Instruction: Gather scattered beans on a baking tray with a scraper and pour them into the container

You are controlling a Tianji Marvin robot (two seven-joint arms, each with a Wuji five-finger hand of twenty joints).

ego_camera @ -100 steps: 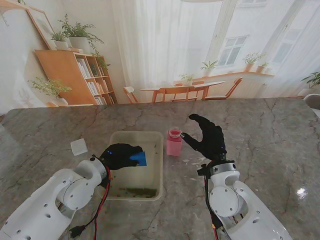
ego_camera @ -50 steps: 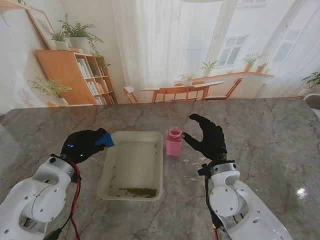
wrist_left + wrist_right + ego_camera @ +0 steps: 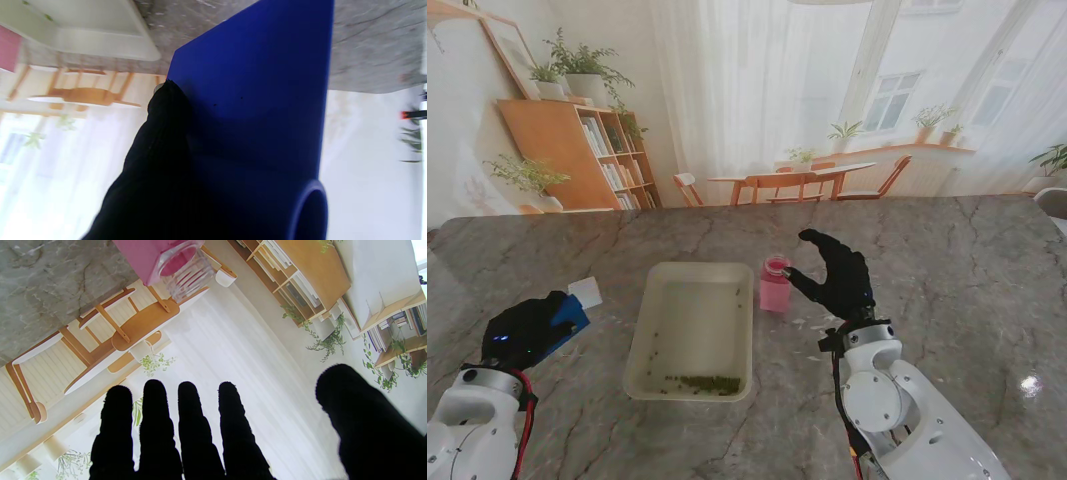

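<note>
Our left hand (image 3: pixel 524 328) grips the blue scraper (image 3: pixel 568 312), held over the marble table (image 3: pixel 947 270) well to the left of the white baking tray (image 3: pixel 649 372) and just beside a small white square (image 3: pixel 585 292). In the left wrist view, a black finger (image 3: pixel 160 140) presses against the scraper blade. The beans (image 3: pixel 708 382) lie gathered along the tray edge nearest us. Our right hand (image 3: pixel 834 277) hovers with fingers (image 3: pixel 196 426) spread wide, holding nothing, just to the right of the pink container (image 3: pixel 775 284), which stands upright beside the tray's far right corner.
</note>
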